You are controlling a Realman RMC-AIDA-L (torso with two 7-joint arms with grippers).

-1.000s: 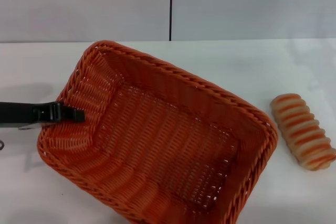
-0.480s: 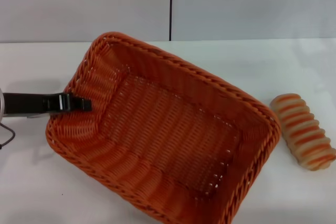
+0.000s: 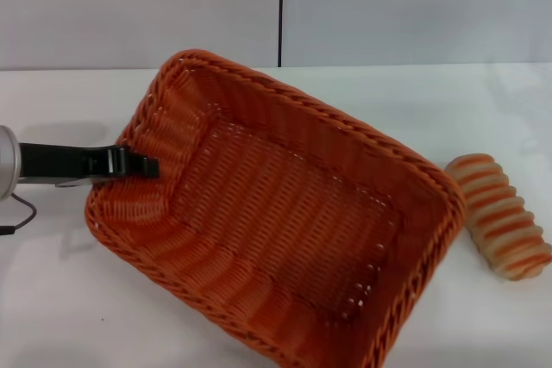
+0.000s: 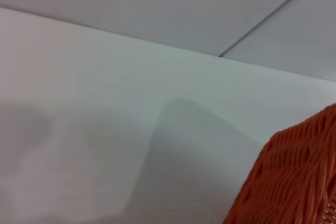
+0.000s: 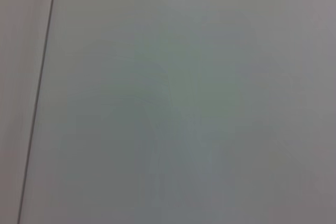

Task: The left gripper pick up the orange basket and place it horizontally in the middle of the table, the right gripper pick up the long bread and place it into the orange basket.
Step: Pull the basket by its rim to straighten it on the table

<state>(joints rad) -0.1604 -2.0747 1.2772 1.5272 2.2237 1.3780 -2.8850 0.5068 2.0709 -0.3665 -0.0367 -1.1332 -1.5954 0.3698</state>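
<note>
The orange basket (image 3: 285,221) fills the middle of the head view, turned at a slant, its left short end raised off the white table (image 3: 52,299). My left gripper (image 3: 142,165) reaches in from the left and is shut on the basket's left rim. A corner of the basket (image 4: 294,182) shows in the left wrist view. The long bread (image 3: 500,226), tan with orange-brown ridges, lies on the table just right of the basket, its far end almost touching the basket's right rim. My right gripper is out of view.
A grey wall with a dark vertical seam (image 3: 280,10) stands behind the table. The right wrist view shows only plain pale surface with a thin dark line (image 5: 37,103). A black cable loop (image 3: 17,213) hangs under my left arm.
My left gripper has moved right and slightly away with the basket's rim in it. The basket has shifted right and away, closing the gap to the bread. The bread stayed put.
</note>
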